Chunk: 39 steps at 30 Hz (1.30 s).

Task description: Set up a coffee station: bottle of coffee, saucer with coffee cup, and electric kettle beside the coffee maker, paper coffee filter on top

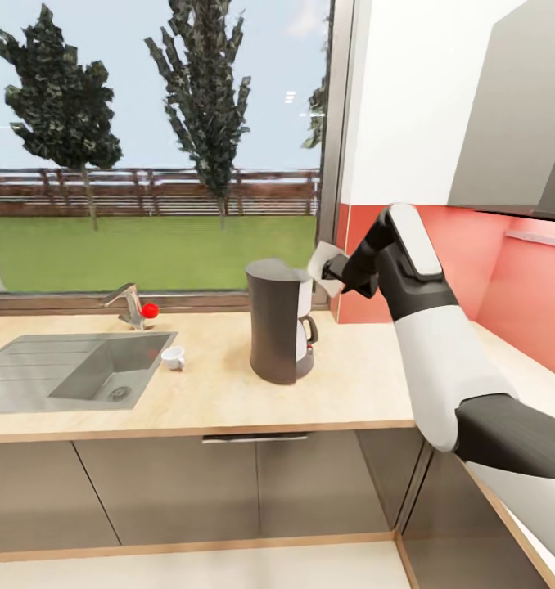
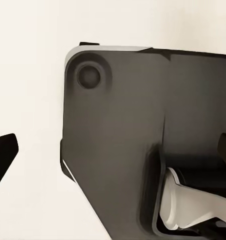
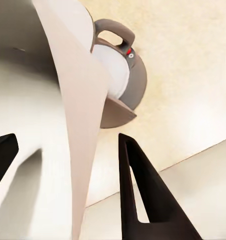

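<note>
Right gripper (image 1: 333, 274): clamped on the paper coffee filter (image 1: 322, 263), held just above the coffee maker (image 1: 279, 321), at its top right edge.
Left gripper: state cannot be told.
Filter handling: probably very light, floppy and easily creased; best pinched at an edge.
Coffee cup (image 1: 173, 357): beside the sink (image 1: 32, 368).

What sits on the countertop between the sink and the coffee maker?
In the head view, just the coffee cup, beside the sink; the countertop from there to the coffee maker is bare.
</note>
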### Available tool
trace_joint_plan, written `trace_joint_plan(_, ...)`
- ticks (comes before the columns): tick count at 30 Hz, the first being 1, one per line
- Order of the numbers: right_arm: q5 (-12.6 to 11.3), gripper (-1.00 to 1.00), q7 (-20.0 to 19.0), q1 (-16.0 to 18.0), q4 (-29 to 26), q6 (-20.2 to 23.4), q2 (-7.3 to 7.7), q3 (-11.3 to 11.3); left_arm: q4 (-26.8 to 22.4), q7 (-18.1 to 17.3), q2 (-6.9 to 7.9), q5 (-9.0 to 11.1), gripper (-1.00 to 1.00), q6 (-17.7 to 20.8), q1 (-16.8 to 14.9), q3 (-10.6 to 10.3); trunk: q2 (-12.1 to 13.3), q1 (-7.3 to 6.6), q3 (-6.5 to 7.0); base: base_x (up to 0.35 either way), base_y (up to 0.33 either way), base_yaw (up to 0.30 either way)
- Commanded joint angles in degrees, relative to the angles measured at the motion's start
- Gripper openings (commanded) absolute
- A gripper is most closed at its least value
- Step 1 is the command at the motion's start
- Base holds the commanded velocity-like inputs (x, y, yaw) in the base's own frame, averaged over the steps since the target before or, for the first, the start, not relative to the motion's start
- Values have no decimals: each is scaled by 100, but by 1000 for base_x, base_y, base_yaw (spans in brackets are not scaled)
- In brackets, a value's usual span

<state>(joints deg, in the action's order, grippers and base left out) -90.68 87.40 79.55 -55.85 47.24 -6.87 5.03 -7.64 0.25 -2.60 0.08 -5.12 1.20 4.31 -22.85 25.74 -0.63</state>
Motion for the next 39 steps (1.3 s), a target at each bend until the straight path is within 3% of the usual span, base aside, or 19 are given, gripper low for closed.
trace_joint_plan(1,-124,-100,171,21,-13,-92,3,5,-9,1,-4,1,100,-6,3,44,-7,4,-7,105,0,0)
trace_joint_plan(4,-444,-100,260,43,-20,-439,8,0,-4,1,-4,1,100,-6,3,50,-7,4,-7,46,0,0)
trace_joint_plan(7,-977,-100,260,49,-27,-547,9,-1,-1,1,-4,0,100,-5,3,52,-7,4,-7,116,0,0)
trace_joint_plan(9,-1208,-100,260,51,-30,-581,14,-2,-1,1,-4,0,100,-2,3,52,-7,4,-7,267,0,0)
trace_joint_plan(20,-1319,-100,260,51,-31,-608,18,-2,0,1,-4,0,100,2,3,46,-7,4,3,212,0,0)
trace_joint_plan(29,-1321,-100,260,51,-31,-617,17,-2,0,1,-4,0,100,2,3,41,-7,4,72,53,0,0)
trace_joint_plan(39,-1321,-100,260,43,-31,-618,11,-2,0,2,-4,0,100,2,3,40,-7,4,160,270,0,0)
